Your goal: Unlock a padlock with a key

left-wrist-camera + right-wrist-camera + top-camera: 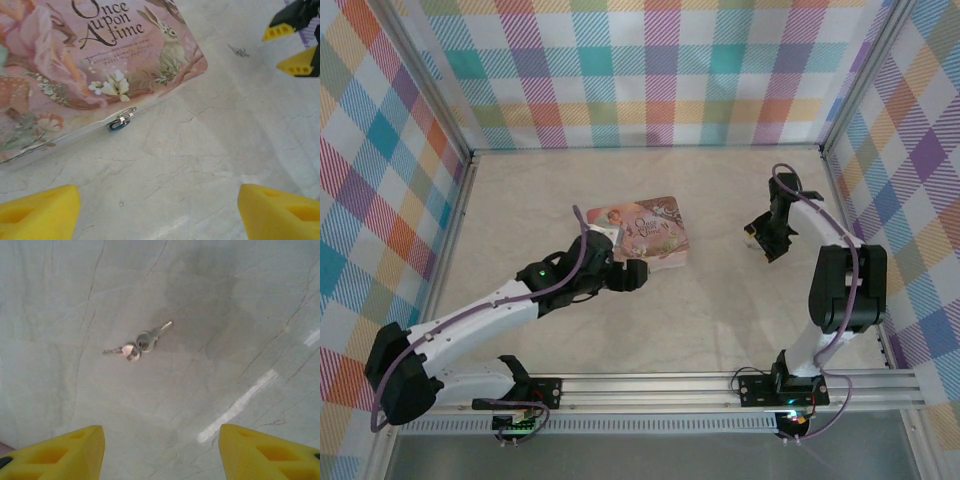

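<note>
Plaid walls (650,70) ring the marbled table (720,320) (keys (137,342) loose); left tool (159,205) and right tool (161,445) gape, empty

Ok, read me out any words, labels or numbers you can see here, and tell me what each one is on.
"Once upon A time": large dark lettering on the lid of the pink box.
Thin line of print just under that title: too small to read.
On the keys: no stamp or number legible.
On the padlock: no marking legible.
</note>
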{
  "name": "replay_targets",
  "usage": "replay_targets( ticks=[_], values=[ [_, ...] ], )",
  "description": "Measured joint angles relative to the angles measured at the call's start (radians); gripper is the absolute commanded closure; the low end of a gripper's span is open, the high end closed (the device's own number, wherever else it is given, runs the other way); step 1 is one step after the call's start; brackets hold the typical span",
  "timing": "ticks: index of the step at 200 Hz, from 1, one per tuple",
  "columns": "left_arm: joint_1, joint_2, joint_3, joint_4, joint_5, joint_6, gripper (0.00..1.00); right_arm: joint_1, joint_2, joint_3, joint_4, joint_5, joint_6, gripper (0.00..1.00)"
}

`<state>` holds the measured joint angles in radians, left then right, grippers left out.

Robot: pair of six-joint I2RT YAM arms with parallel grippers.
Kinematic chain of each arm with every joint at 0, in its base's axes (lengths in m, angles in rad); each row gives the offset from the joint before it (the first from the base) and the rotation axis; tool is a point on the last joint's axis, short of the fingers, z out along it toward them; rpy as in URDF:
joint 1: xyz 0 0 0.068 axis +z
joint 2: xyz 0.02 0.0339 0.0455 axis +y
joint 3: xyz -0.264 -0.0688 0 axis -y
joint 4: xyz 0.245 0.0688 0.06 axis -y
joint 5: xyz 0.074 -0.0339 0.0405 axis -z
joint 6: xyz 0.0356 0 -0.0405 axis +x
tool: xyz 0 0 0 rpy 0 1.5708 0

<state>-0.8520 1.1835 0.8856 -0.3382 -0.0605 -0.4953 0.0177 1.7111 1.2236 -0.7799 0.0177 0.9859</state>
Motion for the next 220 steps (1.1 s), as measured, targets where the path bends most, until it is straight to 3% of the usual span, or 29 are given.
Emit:
replay_targets(
  ticks=[65,98,173,220],
  values=[
    [-0.054,0.100,0.039,0.000,-0.056,0.033,0.18,-0.031,0.130,0.080,-0.014,-0.011,0.099,0.40],
    [-0.056,0.121,0.043,0.000,-0.065,0.033,0.18,-0.032,0.169,0.084,-0.010,-0.025,0.133,0.45],
    [-0.058,0.140,0.043,0.000,-0.066,0.033,0.18,-0.034,0.241,0.113,0.018,-0.045,0.173,0.46],
    [-0.058,0.151,0.043,0.000,-0.066,0.032,0.18,-0.037,0.266,0.137,0.028,-0.045,0.184,0.56]
  ],
)
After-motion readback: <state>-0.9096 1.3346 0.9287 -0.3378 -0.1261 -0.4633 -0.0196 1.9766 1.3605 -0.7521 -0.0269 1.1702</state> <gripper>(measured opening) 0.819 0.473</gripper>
